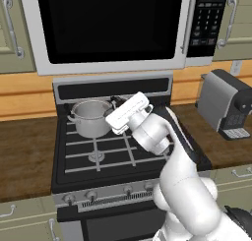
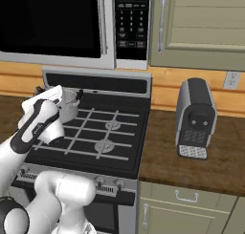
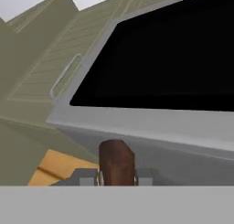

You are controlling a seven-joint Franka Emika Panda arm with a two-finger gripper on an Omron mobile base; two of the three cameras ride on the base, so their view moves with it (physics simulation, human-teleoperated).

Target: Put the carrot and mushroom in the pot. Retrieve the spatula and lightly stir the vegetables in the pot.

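brown-handled spatula (image 3: 117, 162) was pinched in the gripper (image 3: 117, 177) beside the steel pot (image 1: 91, 118) on the stove (image 1: 106, 151), so stirring seemed underway, next needing gentle circling.

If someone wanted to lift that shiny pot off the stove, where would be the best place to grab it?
Probably by a side loop handle or the rolled rim of the pot. It stands upright on the rear left burner of the stove with its mouth open to the top, so coming down from above suits it. The round steel wall looks too wide and smooth for a small two-finger pinch.
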